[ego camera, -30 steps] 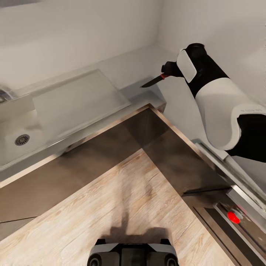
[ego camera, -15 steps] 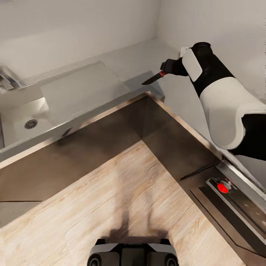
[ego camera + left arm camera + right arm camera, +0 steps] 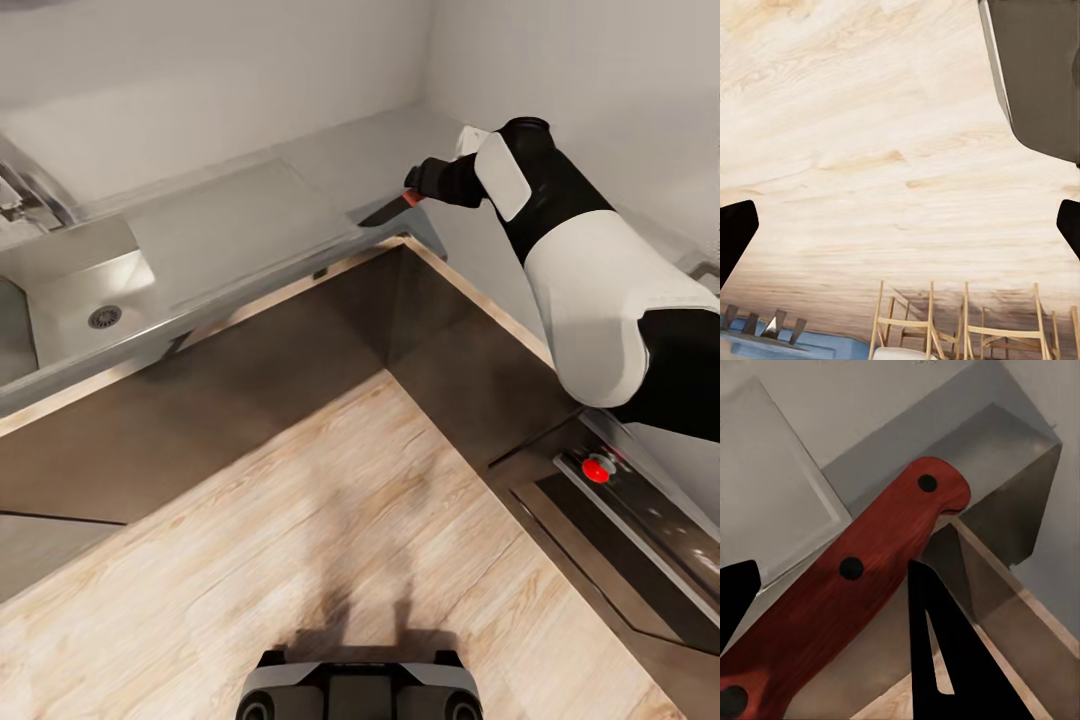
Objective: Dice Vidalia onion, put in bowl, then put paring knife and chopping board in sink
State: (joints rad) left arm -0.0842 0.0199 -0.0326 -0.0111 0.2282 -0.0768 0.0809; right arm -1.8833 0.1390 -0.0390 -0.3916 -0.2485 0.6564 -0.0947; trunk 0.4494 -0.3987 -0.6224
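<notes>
Backed away since a second ago, bringing more sink (image 3: pixel 85 300) into head view.
Right gripper (image 3: pixel 425 185) clamped on paring knife (image 3: pixel 388 209), blade above countertop (image 3: pixel 330 160) corner; left gripper (image 3: pixel 900 225) spread wide over wooden floor (image 3: pixel 870 150).

We saw soft, even, bright light with no glare. The robot's blurred shadow fell on the wooden floor (image 3: pixel 330 520). The sink (image 3: pixel 70 300) carried a pale sheen. The paring knife (image 3: pixel 847 585) looked slightly smeared up close.
</notes>
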